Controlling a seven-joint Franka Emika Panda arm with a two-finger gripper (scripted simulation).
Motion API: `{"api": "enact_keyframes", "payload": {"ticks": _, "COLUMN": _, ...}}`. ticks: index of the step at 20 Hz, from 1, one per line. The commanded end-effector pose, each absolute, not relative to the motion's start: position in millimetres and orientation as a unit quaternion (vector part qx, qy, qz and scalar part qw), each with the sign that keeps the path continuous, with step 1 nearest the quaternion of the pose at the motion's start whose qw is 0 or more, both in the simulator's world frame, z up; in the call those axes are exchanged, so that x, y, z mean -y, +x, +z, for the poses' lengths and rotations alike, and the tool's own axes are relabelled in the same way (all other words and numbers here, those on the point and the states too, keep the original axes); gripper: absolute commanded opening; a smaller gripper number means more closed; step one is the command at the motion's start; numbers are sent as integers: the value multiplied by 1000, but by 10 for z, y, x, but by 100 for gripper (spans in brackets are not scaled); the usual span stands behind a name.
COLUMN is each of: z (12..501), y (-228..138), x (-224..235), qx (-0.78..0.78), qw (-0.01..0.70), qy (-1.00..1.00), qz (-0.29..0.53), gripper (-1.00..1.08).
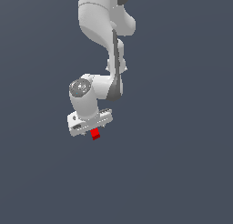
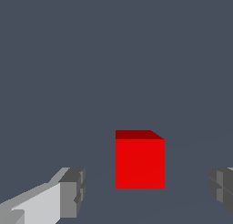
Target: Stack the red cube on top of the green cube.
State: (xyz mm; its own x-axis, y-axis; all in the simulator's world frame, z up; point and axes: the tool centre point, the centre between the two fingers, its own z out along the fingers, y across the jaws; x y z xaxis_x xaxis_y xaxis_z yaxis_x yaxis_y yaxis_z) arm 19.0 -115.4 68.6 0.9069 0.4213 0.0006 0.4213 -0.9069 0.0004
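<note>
The red cube (image 1: 95, 134) shows just under the white gripper (image 1: 93, 129) in the exterior view. In the wrist view the red cube (image 2: 139, 161) stands between the two grey fingertips, one finger (image 2: 73, 193) on one side and the other finger (image 2: 222, 189) on the other. There is a clear gap on each side of the cube. The gripper (image 2: 146, 191) is open and touches nothing. The green cube is out of view in both frames.
The white arm (image 1: 102, 18) reaches down from the top of the exterior view. Everything else around it is a plain dark grey surface (image 1: 182, 150).
</note>
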Motion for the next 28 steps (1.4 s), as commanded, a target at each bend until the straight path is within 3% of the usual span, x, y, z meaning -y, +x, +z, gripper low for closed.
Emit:
{"api": "enact_keyframes", "payload": {"ticks": 1, "z": 642, "y": 186, "x": 1154, "qx": -216, "qw": 0, "qy": 976, "qz": 0, "gripper": 100}}
{"api": "enact_keyframes", "payload": {"ticks": 15, "z": 200, "y": 188, "x": 1146, "qx": -216, "qw": 0, "qy": 976, "qz": 0, "gripper": 100}}
{"api": "enact_keyframes", "payload": {"ticks": 16, "z": 200, "y": 188, "x": 1146, "qx": -216, "qw": 0, "qy": 976, "qz": 0, "gripper": -100}}
{"api": "enact_keyframes", "payload": {"ticks": 28, "z": 212, "y": 185, "x": 1150, "qx": -215, "qw": 0, "qy": 977, "qz": 0, "gripper": -100}}
